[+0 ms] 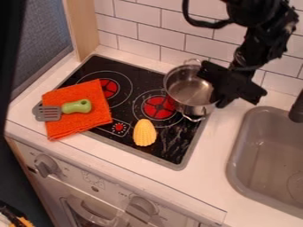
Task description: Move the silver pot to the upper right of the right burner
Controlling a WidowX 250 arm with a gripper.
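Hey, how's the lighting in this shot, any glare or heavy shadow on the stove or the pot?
Camera view: bright highlights on the silver pot; pale streaks, probably reflections, on the black cooktop right of the yellow corn; the black gripper is so dark that its details merge; the strip along the left edge is nearly black.

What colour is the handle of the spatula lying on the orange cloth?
Light green; the spatula's handle shows clearly in the camera view.
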